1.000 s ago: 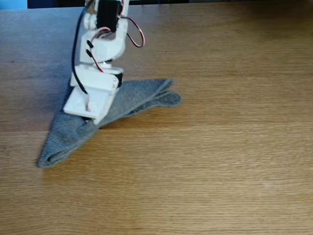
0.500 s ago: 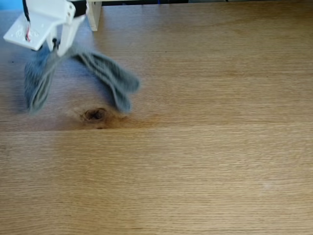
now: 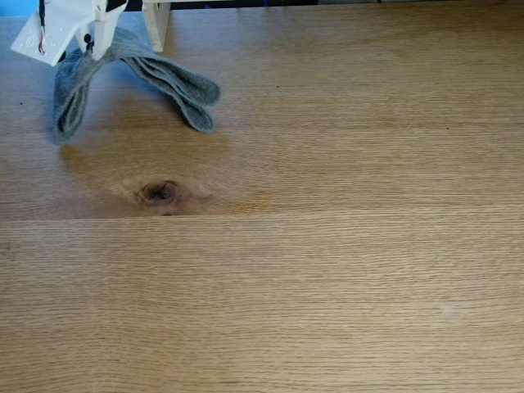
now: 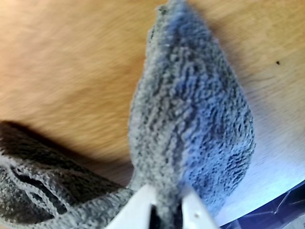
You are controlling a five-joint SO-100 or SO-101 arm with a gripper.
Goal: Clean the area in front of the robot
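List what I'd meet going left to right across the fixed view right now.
Tool gripping the grey cloth → dark knot in the tabletop → small pale smudge.

I am working on what looks like a piece of home or office furniture rather than a lab bench, though the frames give little to decide between those. The surface [image 3: 327,270] under me is light oak-coloured wood with fine straight grain, a plank seam running across it and a dark oval knot [image 3: 159,191], the sort of top a dining table or desk has. A grey terry cloth [image 3: 176,86], an ordinary household item, hangs from my claw [image 3: 92,45] above the wood. At the far edge in the fixed view I see a dark strip and a small patch of blue, too little to tell what room lies beyond.
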